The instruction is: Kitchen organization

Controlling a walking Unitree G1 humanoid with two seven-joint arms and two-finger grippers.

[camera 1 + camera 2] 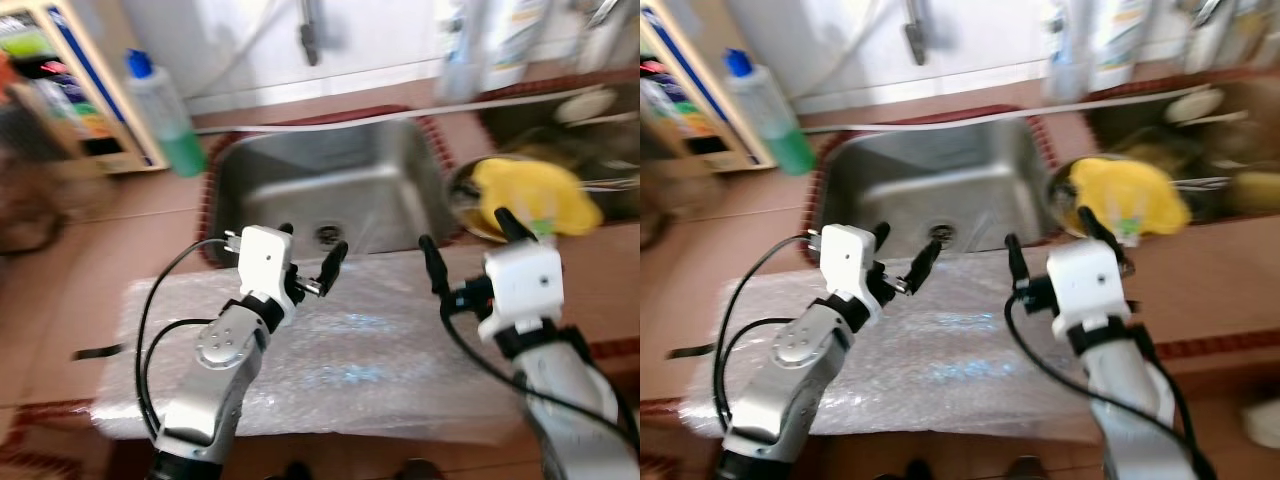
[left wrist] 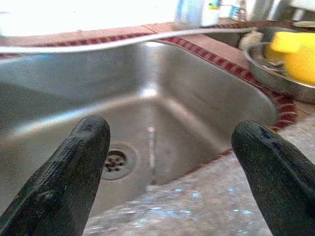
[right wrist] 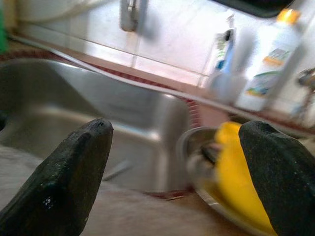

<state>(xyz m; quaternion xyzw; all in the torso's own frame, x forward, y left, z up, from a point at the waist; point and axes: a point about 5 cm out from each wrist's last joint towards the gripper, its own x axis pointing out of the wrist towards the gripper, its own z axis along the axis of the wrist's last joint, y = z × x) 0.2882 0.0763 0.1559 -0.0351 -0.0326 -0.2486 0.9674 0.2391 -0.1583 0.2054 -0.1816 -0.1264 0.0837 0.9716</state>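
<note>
A reddish tiled counter carries bubble wrap before the sink

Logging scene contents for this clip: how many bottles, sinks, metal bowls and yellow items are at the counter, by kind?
Bottles: 3, a green one with a blue cap and two blurred white ones
Sinks: 2
Metal bowls: 1
Yellow items: 1, lying in the bowl
Total: 7

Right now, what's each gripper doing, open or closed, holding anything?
Left gripper: open, holding nothing, over the sink's near edge.
Right gripper: open, holding nothing, near the yellow item.
</note>
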